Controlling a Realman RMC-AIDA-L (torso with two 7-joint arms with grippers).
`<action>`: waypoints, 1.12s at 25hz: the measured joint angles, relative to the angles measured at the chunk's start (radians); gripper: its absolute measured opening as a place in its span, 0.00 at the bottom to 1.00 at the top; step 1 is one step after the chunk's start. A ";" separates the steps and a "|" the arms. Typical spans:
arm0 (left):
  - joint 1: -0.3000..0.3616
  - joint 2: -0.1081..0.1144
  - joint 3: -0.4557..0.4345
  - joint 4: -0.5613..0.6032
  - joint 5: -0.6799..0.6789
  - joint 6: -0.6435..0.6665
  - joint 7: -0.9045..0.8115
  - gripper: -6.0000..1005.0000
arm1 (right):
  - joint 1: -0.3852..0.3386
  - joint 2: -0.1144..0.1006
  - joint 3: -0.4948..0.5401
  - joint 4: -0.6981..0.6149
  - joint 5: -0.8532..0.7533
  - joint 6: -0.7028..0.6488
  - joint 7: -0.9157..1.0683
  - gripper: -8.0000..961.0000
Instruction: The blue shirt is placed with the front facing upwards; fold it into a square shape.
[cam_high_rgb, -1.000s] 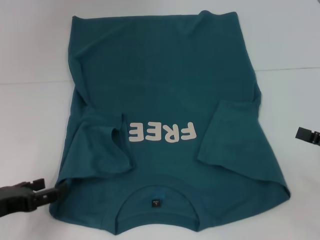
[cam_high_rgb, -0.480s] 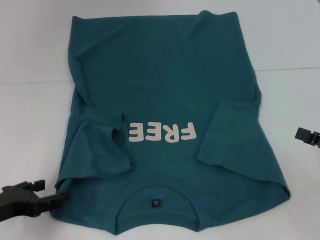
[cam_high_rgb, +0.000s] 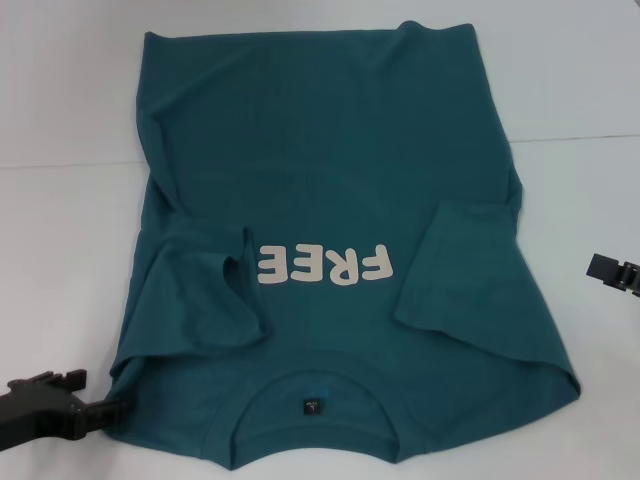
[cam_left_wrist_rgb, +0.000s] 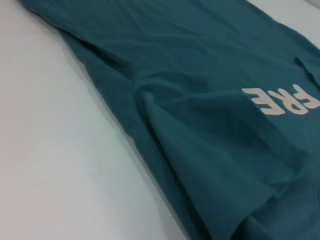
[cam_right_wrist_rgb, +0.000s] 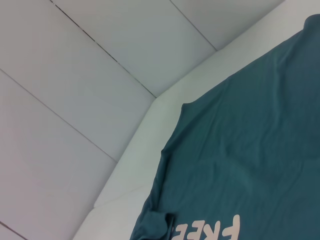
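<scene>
Flat on white table (cam_high_rgb: 70, 120): blue shirt (cam_high_rgb: 330, 170), sleeves folded in; tiled floor (cam_right_wrist_rgb: 75, 75) beyond.

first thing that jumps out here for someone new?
The blue shirt fills the white table, front up, both sleeves already folded inward, the left one ending just beside the cream FREE lettering. The left gripper sits at the shirt's near left shoulder corner; the right gripper waits off the right edge.
</scene>
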 joint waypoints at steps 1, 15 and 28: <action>0.002 -0.001 0.005 -0.004 0.000 -0.006 -0.001 0.86 | 0.001 0.000 0.000 0.000 0.000 0.000 0.001 0.91; -0.028 0.001 0.058 -0.004 0.055 -0.049 -0.043 0.70 | 0.006 0.001 -0.005 0.015 0.000 0.004 0.012 0.91; -0.037 0.001 0.058 -0.039 0.047 0.000 -0.115 0.16 | 0.031 -0.045 -0.008 -0.084 -0.129 -0.035 0.177 0.91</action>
